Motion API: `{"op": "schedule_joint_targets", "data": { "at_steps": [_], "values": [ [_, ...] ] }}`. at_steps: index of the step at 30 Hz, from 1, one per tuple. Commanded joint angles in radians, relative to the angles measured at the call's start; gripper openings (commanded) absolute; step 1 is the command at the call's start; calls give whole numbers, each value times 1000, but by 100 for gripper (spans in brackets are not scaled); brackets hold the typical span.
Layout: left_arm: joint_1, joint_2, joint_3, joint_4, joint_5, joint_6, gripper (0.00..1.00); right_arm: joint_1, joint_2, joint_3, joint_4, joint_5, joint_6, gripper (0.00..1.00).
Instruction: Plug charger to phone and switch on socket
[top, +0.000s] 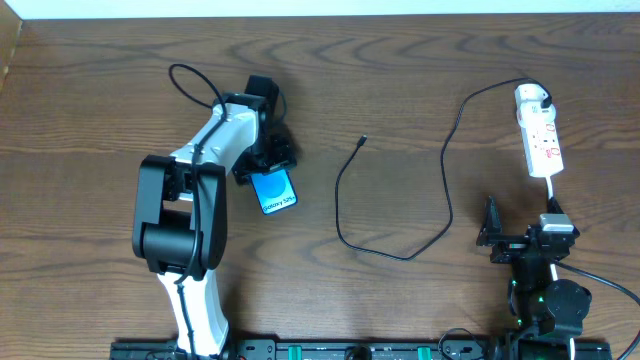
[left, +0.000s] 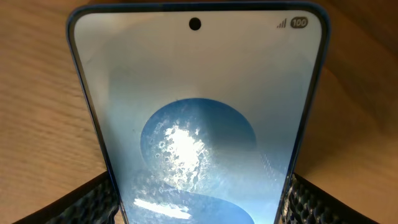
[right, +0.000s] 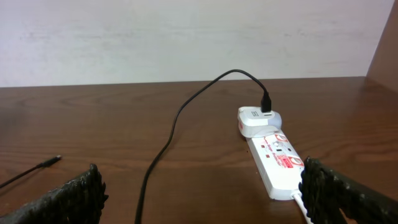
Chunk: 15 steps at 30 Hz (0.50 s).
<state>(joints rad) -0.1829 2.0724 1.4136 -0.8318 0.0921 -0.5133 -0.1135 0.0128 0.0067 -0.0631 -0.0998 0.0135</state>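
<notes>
Holding one phone (top: 274, 190), left tool (top: 267, 165) clamps; right tool (right: 205, 198) gapes near one socket (top: 541, 141), one charger (top: 446, 175).

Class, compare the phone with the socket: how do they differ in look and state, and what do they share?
The phone shows a blue screen; the socket is white with red marks. The phone is clamped in the left gripper; no gripper touches the socket. The socket carries the charger's white plug; the phone has no cable in it, the connector tip lying apart. Both are flat oblongs.
</notes>
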Motion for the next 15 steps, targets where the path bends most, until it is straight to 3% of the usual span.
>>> {"op": "schedule_joint_targets", "data": {
  "at_steps": [1, 6, 15],
  "values": [
    [45, 21, -23, 6, -32, -168, 80, 10, -4, -1, -4, 0, -11, 99],
    [56, 21, -23, 6, -32, -214, 81, 10, -4, -1, -4, 0, -11, 99],
    [55, 21, -24, -28, -32, -154, 97, 10, -4, -1, -4, 0, -11, 99]
  ]
}}
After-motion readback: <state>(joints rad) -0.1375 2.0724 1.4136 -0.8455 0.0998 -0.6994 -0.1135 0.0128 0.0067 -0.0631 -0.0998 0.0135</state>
